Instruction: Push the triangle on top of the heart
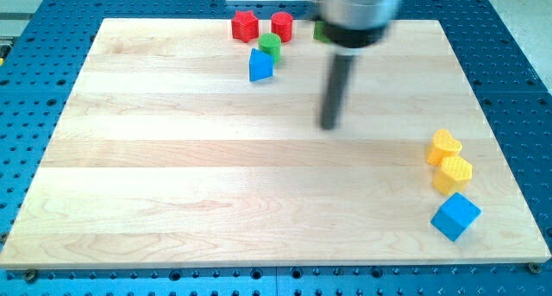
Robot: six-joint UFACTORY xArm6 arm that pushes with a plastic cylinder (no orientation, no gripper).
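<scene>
The blue triangle block (260, 66) lies near the view's top, just below a green round block (271, 44). The yellow heart block (443, 146) lies at the view's right, touching a yellow hexagon-like block (453, 173) below it. My tip (329, 125) is on the board's middle top area, to the right of and below the triangle, and well to the left of and above the heart. It touches no block.
A red star block (245, 25) and a red round block (282, 25) sit at the top edge. A green block (320, 30) is partly hidden behind the rod's mount. A blue cube (455, 216) lies at the lower right.
</scene>
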